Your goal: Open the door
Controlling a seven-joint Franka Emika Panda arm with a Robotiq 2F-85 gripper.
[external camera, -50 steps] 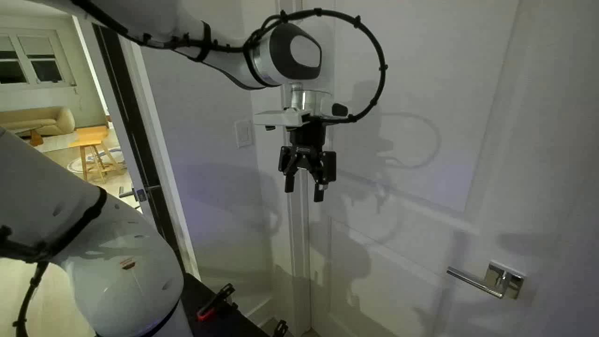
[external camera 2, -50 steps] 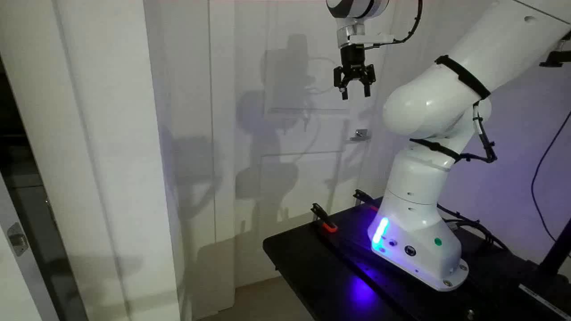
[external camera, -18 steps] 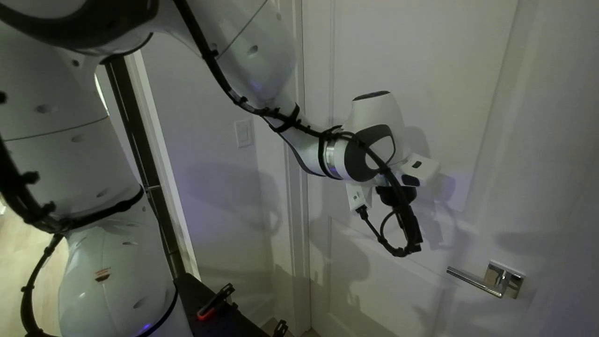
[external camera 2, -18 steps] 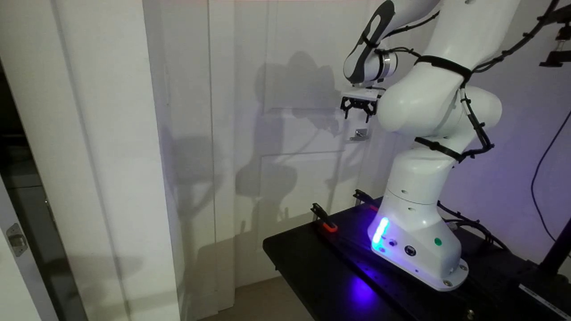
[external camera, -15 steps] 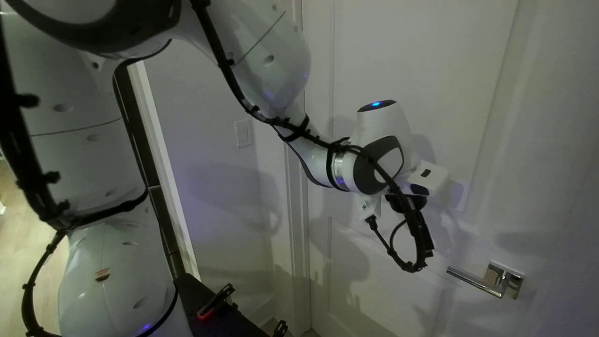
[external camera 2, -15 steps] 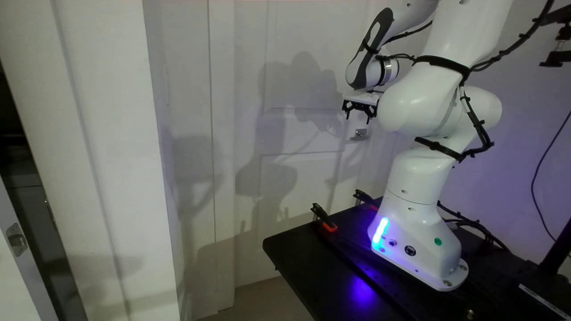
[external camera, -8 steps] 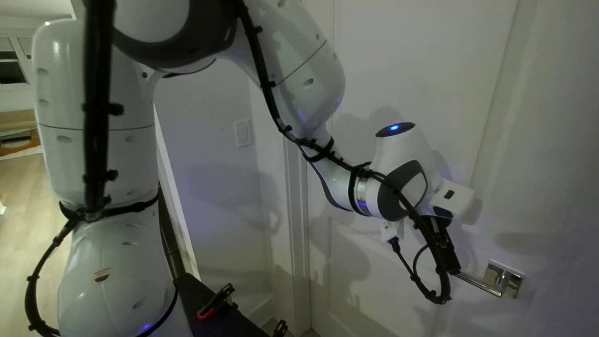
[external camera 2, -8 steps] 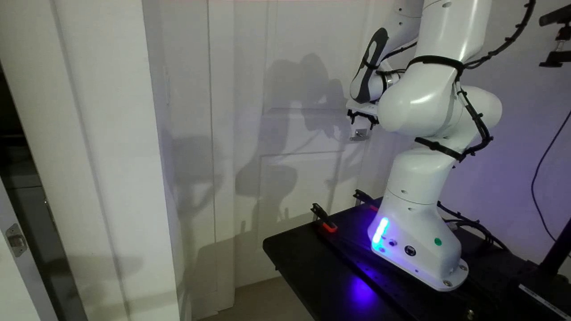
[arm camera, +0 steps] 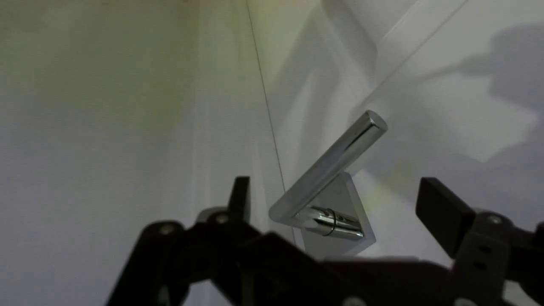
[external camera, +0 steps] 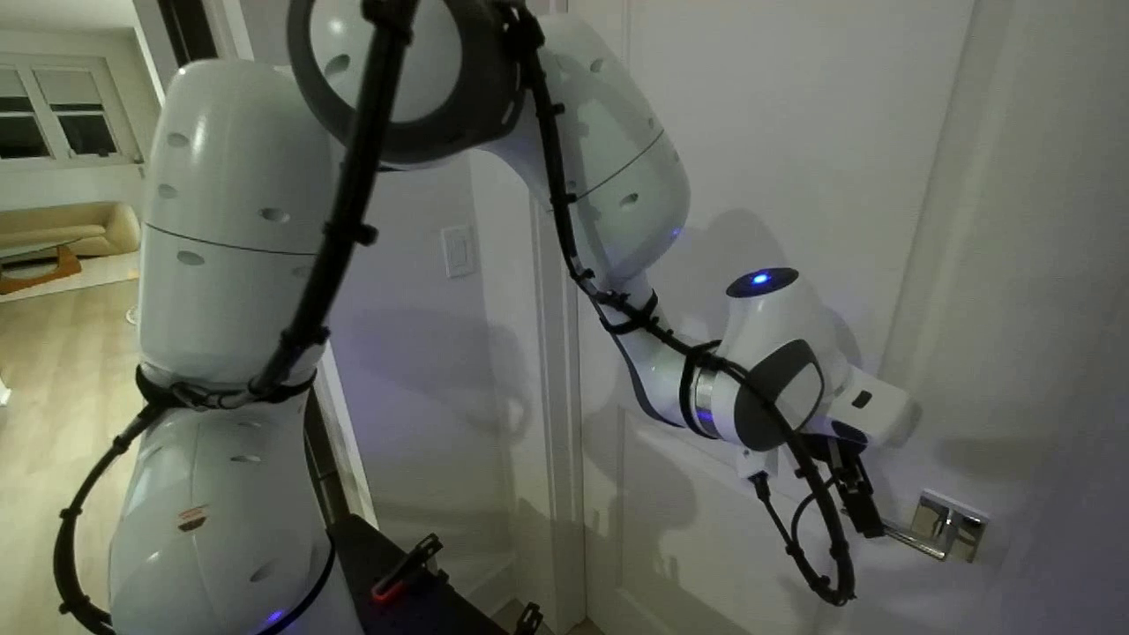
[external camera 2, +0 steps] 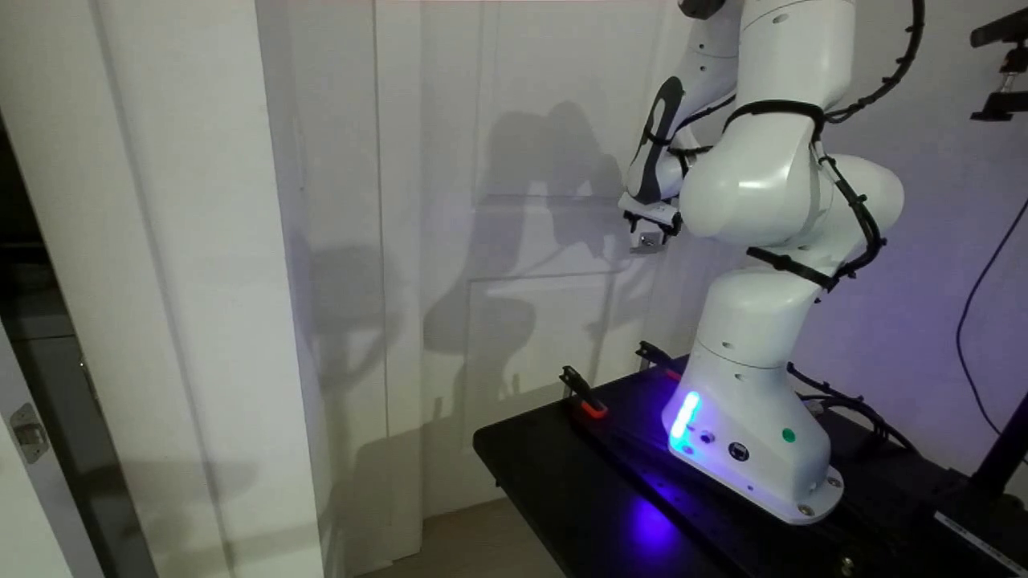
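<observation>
The tall white panelled door (external camera: 776, 132) stands shut; it also shows in an exterior view (external camera 2: 546, 337). Its silver lever handle (external camera: 917, 540) sits on a square plate; it also shows in an exterior view (external camera 2: 646, 242). In the wrist view the lever (arm camera: 327, 165) runs up and to the right. My gripper (arm camera: 340, 199) is open, its two black fingers wide apart, with the lever's base and plate between them in the picture. In both exterior views the gripper (external camera: 863, 511) (external camera 2: 650, 231) is at the handle and hides part of it. I cannot tell whether it touches the lever.
The arm's base stands on a black table (external camera 2: 546, 474) with clamps (external camera 2: 585, 393) at its edge. A cable loop (external camera: 833, 573) hangs beside the gripper. A white wall carries a switch plate (external camera: 459, 251). A dark-framed doorway (external camera: 322, 467) is behind the arm.
My gripper has swung down from high in front of the door and turned, coming to the lever handle. It stays open. The door and handle have not moved.
</observation>
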